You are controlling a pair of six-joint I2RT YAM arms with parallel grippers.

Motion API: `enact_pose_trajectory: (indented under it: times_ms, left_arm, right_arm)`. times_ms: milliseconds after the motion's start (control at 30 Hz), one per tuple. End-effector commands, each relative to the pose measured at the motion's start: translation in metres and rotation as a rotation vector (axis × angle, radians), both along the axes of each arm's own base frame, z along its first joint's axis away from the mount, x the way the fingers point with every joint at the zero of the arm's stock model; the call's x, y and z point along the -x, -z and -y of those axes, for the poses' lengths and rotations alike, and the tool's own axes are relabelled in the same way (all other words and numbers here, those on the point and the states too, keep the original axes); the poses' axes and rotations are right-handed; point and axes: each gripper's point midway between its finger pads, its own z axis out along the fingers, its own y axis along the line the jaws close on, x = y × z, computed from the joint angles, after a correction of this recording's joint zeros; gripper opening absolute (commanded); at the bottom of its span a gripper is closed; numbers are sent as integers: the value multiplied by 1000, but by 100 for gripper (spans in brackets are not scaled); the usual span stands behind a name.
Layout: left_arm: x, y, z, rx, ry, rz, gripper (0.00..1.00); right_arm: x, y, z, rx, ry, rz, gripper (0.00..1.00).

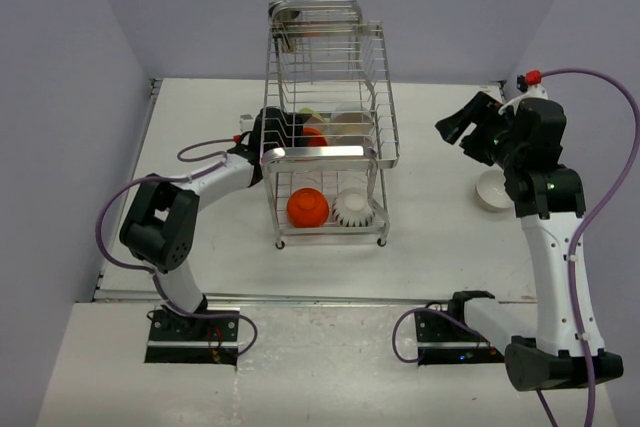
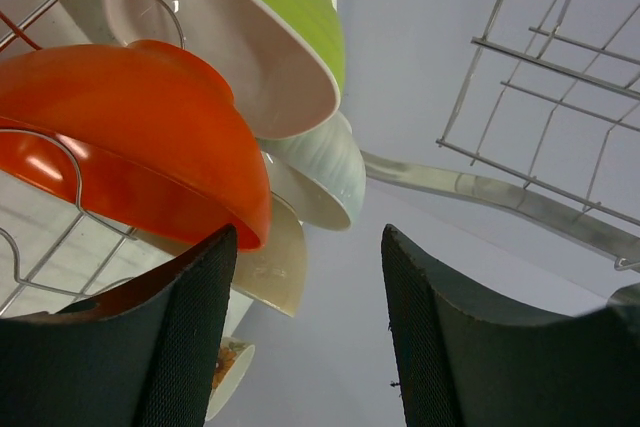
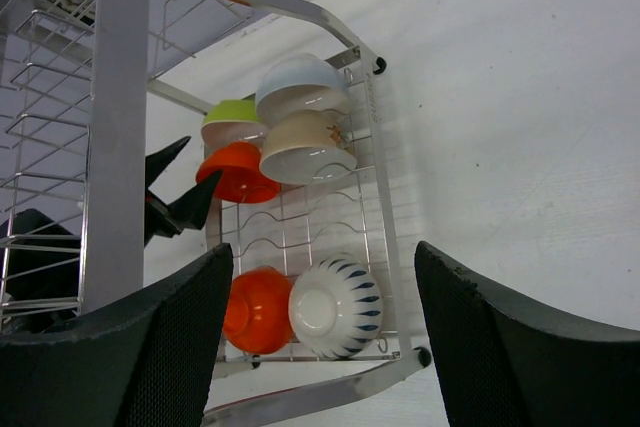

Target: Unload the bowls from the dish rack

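The left fingers point(image 2: 180, 347), parted and empty, sit just below-right of the orange bowl point(image 2: 130, 137), upper left of the wrist frame in the rack point(image 2: 480, 187); the right fingers point(image 3: 170, 347), parted, are farther.

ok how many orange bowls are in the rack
2 orange bowls: one at the front of the rack beside the ribbed white bowl, one further back by the left hand. Others possibly hidden.

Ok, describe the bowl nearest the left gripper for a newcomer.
Find the wire dish rack mid-table. On its lower shelf, in the far row, it's the orange bowl beside the left gripper. Its neighbours are a green bowl, a pale blue bowl and a cream bowl.
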Motion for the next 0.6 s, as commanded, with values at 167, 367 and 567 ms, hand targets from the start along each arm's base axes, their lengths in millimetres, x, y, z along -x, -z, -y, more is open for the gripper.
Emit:
enact_pose_trajectory:
  times_ms: [167,367,567]
  left_arm:
    - [-13,-3,-7,-66,-26,6,55]
    - [-11,1,-11,-72,-34,2,49]
    - [-15,2,-17,-74,-47,1,49]
  right_arm:
    - [10,-16,1,-1,6,64,74]
    - [10,-13,2,3,9,63,74]
    - [12,-12,4,8,17,62,74]
